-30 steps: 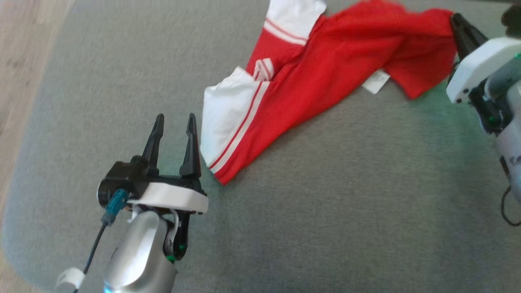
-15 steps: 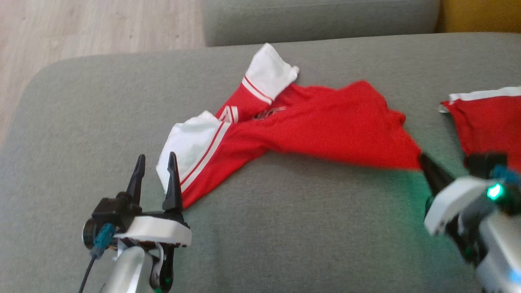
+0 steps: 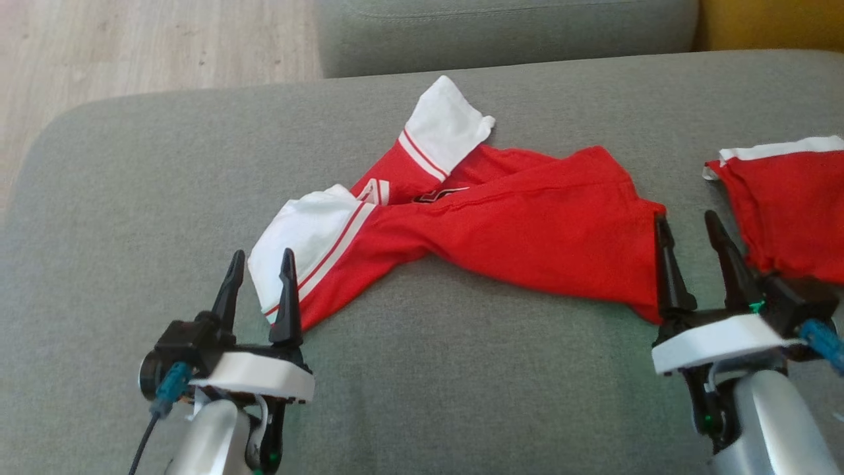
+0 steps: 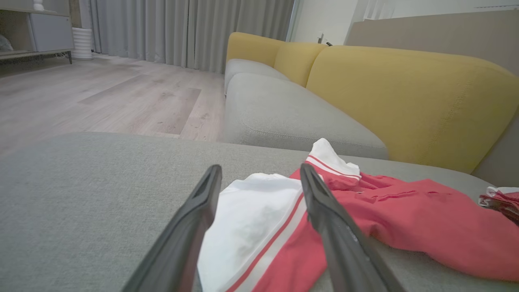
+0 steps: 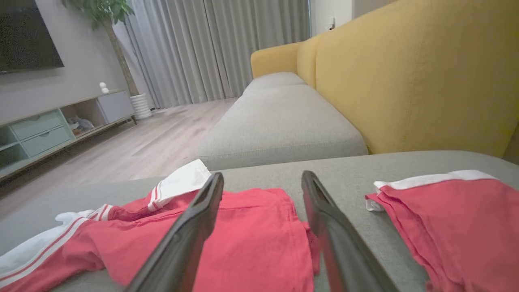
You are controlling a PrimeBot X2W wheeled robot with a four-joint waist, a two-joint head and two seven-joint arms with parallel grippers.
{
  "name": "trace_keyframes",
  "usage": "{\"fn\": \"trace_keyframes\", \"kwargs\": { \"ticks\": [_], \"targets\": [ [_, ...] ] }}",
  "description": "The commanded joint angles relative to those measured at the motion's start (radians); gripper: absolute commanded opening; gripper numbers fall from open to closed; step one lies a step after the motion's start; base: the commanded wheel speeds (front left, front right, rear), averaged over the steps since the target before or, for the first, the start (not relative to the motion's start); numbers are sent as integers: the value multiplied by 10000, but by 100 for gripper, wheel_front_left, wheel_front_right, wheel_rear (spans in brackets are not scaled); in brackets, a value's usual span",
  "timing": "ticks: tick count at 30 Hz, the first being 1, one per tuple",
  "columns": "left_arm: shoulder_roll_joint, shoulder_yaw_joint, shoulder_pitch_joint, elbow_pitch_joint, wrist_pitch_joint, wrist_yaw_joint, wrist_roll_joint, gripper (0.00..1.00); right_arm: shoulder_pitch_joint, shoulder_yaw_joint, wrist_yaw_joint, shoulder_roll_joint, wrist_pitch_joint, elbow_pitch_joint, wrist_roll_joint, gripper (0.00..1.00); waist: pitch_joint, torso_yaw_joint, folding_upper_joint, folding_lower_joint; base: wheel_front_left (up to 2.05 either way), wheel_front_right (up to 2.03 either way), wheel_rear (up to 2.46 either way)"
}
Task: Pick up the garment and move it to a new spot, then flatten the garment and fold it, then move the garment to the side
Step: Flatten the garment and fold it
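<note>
Left gripper (image 3: 262,254): fingers (image 3: 288,290) spread apart, nothing between them, tips right at the near edge of the white sleeve (image 3: 297,237); can't tell if they touch the cloth. In the left wrist view that sleeve lies just past the gap between the fingertips. Right gripper (image 3: 686,219): fingers (image 3: 666,264) also spread, gripping nothing. Its inner finger stands at the garment's right-hand hem corner and its outer finger over bare cushion; contact unclear. The garment (image 3: 527,231) is a red shirt with white, red-striped sleeves, lying crumpled across the middle of the grey sofa seat (image 3: 461,382) between the two grippers, body bunched and creased. The second white sleeve (image 3: 445,125) sticks out toward the far edge. A separate red piece with white trim (image 3: 784,204) lies on the same seat just outside the right gripper, apart from the shirt. Beyond: another grey seat cushion (image 3: 501,26), yellow backrest (image 4: 405,97), and wood floor (image 3: 165,46) off to the left.
</note>
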Motion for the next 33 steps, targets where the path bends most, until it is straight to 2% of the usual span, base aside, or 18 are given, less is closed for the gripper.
{"fn": "trace_keyframes", "kwargs": {
  "ticks": [1, 5, 9, 13, 18, 22, 27, 32, 33],
  "targets": [
    [121, 224, -453, -262, -93, -11, 90, 100, -132, 18, 65, 138, -355, -318, -176, 100, 60, 122, -1, -1, 0, 0, 0],
    [97, 153, -436, -255, -93, -19, 91, 100, 37, -189, 65, 378, -667, -155, -333, 100, 184, 283, -1, -1, 0, 0, 0],
    [71, 70, -555, -277, -93, -21, 87, 100, -463, -659, 65, 467, -739, 218, -664, 100, 661, 529, -1, -1, 0, 0, 0],
    [55, -13, -754, -266, -93, -43, 93, 100, -1661, -1253, 65, 476, 133, 962, -831, 100, 1158, 729, -1, -1, 0, 0, 0],
    [27, -216, -1015, -211, -93, -85, 69, 100, -3363, -1915, 65, 478, 1647, 2487, -1144, 100, 1661, 1022, -1, -1, 0, 0, 0],
    [12, -328, -1150, -148, -93, -89, 12, 100, -4131, -2391, 65, 462, 2286, 3453, -1303, 100, 1804, 1212, -1, -1, 0, 0, 0],
    [-2, -409, -1233, -96, -93, -65, -82, 100, -4820, -2823, 65, 342, 2603, 4513, -1700, 100, 1847, 1360, -1, -1, 0, 0, 0],
    [-7, -399, -1214, -65, -93, -16, -98, 100, -4998, -2682, 65, 350, 2499, 5117, -1543, 100, 1796, 1329, -1, -1, 0, 0, 0],
    [-8, -398, -1208, -58, -93, -5, -94, 100, -5017, -2611, 65, 356, 2479, 5211, -1447, 38, 1779, 1309, -1, -1, 0, 0, 0]
  ]
}}
